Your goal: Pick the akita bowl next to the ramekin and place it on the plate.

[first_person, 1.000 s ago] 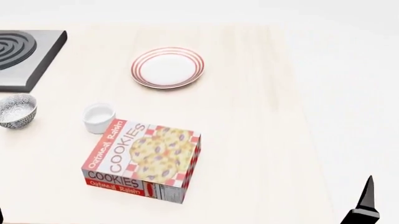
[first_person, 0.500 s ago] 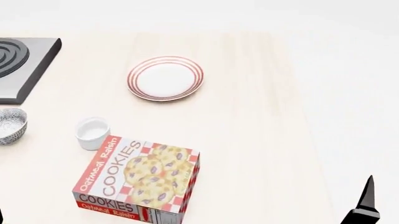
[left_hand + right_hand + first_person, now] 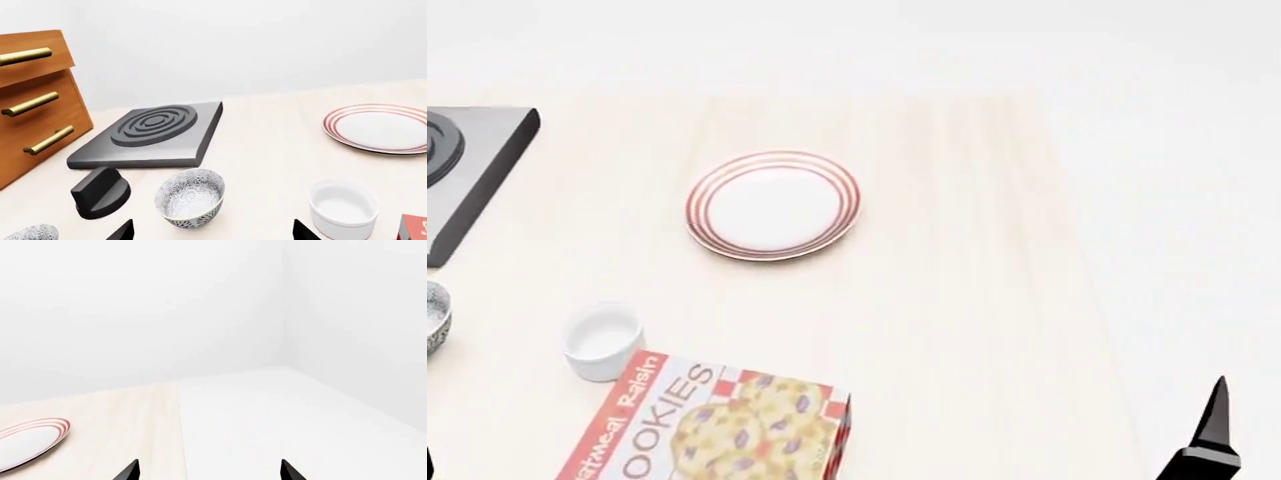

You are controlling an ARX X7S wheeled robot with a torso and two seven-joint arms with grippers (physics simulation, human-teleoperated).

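The akita bowl (image 3: 190,197), grey-and-white lacy, stands upright on the table between a black knob and the white ramekin (image 3: 342,207). My left gripper (image 3: 212,233) is open, low and just short of the bowl, its tips spread wider than the bowl. In the head view only a sliver of that bowl (image 3: 434,320) shows at the left edge, beside the ramekin (image 3: 603,340). The red-ringed plate (image 3: 774,205) lies farther back, bare. My right gripper (image 3: 210,471) is open over the table's right edge, far from the plate (image 3: 27,445).
A cookies box (image 3: 707,430) lies in front of the ramekin. A grey stove burner (image 3: 153,132) and a wooden drawer unit (image 3: 33,100) stand behind the bowl, with a black knob (image 3: 100,192) beside it. A second patterned bowl (image 3: 30,233) sits near the drawers.
The head view has shifted: plate, ramekin and cookies box slid down and left in it, and the bowl has almost left its left edge. The right finger holds its place.
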